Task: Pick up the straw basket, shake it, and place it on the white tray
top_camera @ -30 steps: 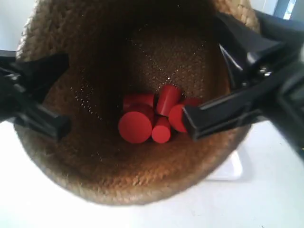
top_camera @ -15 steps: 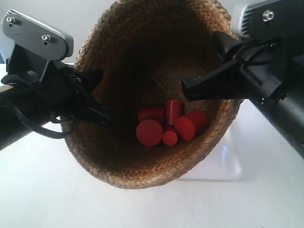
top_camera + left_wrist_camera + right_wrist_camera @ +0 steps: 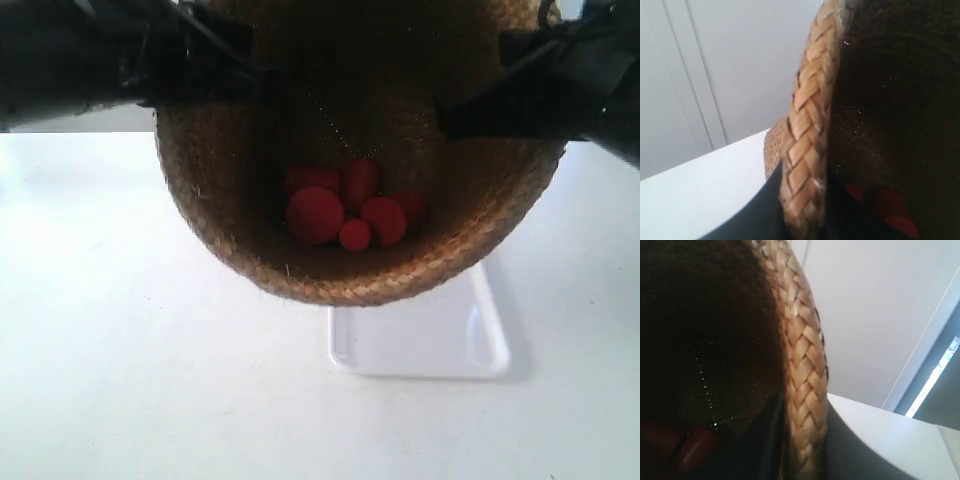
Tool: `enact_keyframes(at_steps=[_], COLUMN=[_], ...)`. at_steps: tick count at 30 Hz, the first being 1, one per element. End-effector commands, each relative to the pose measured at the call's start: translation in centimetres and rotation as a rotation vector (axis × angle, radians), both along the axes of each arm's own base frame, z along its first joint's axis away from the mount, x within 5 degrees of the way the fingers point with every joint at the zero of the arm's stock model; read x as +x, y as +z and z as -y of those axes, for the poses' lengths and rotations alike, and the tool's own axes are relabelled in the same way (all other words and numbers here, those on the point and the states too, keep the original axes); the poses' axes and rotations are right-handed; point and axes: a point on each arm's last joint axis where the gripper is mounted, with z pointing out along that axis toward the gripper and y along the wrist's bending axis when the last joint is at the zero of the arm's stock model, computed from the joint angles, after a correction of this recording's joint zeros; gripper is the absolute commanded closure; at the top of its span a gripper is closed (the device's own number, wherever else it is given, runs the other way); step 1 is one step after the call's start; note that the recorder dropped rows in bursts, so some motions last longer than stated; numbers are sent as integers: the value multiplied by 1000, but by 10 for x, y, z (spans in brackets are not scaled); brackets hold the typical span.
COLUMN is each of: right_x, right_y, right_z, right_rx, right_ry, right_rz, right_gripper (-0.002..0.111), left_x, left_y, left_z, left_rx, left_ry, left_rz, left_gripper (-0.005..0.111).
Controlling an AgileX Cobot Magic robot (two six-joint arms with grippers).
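The straw basket [image 3: 250, 240] hangs in the air, tipped so its mouth faces the exterior camera, with several red plugs [image 3: 350, 215] lying inside. The arm at the exterior view's left [image 3: 130, 60] and the arm at the exterior view's right [image 3: 550, 90] each clamp the rim from opposite sides. In the left wrist view my left gripper [image 3: 802, 202] is shut on the braided rim [image 3: 812, 100]. My right gripper [image 3: 807, 440] is shut on the rim [image 3: 795, 330] too. The white tray [image 3: 420, 345] lies flat on the table below the basket, partly hidden by it.
A white tabletop [image 3: 120, 350] spreads around the tray. Pale wall panels [image 3: 715, 75] stand behind the table, and a dark window strip [image 3: 940, 375] shows beyond the table's far side.
The basket has swung up and back in the exterior view with both grippers still on its rim. More of the tray now shows beneath it, and the red plugs have shifted inside.
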Motion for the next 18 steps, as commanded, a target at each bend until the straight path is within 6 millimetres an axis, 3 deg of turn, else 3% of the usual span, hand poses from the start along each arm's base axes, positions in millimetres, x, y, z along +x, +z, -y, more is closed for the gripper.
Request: enact_keyframes(at_steps=[1, 4, 11, 18], right_x=[6, 13, 39, 42], right_y=[18, 25, 5, 3], right_z=[3, 5, 8, 4], right_rx=[-115, -226, -276, -263], right_ry=[77, 110, 58, 97], right_rz=[9, 39, -44, -45], right_gripper=[108, 108, 108, 108], left_x=[15, 23, 26, 26], left_y=[12, 2, -2, -3], left_z=[-2, 3, 7, 7], left_rx=[8, 21, 26, 40], left_ry=[-43, -60, -74, -73], left_rz=[42, 17, 5, 10], left_gripper=[107, 107, 107, 107])
